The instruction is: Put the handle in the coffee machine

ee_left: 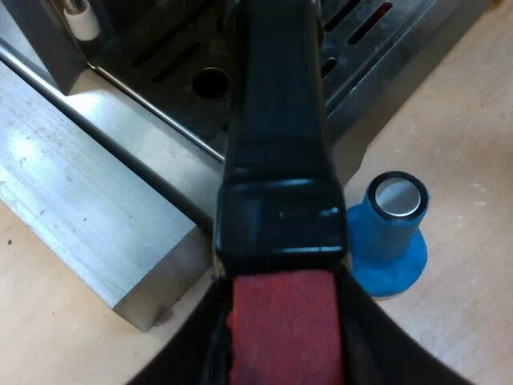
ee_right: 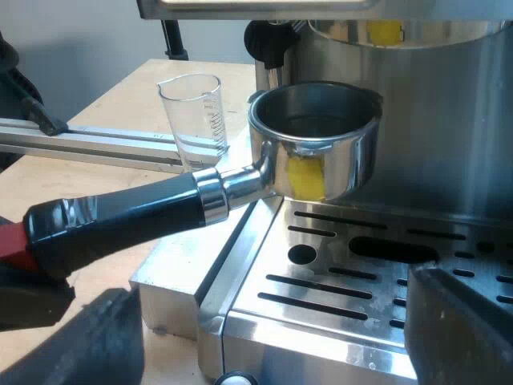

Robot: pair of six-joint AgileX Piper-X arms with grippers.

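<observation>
A blue tamper stands upright on the pale wooden worktop, its silvery round end facing up. A clear glass with printed marks stands just beside a long aluminium rail.

Metal holder: polished steel cup, mouth up, roughly level, looks empty inside, yellow glint on its wall. A chrome neck leaves the cup at about 8 o'clock and runs into a glossy black handle with a red end. The red end is clamped by the left gripper. Cup hangs above the slotted drip tray of the espresso machine, clear of it. Round brew head sits at the cup's 1 o'clock, apart from it; holder not locked in
</observation>
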